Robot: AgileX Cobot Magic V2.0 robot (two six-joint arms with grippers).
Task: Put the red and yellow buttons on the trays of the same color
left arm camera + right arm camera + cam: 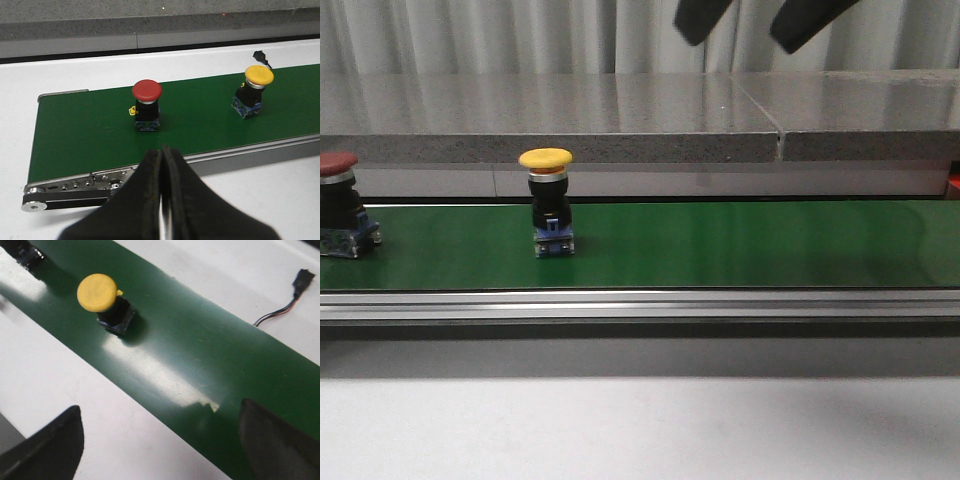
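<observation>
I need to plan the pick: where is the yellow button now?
The yellow button stands upright on the green belt, left of centre in the front view, with the red button further left at the edge.

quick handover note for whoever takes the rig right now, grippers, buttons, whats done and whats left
Left gripper: shut, empty, short of the belt.
Right gripper: open, empty, above the belt.
Red button and yellow button: both upright on the green conveyor belt, red toward the belt's left end.
Done: nothing placed; no trays in view.
Left: pick each button and set it on its matching tray.
</observation>
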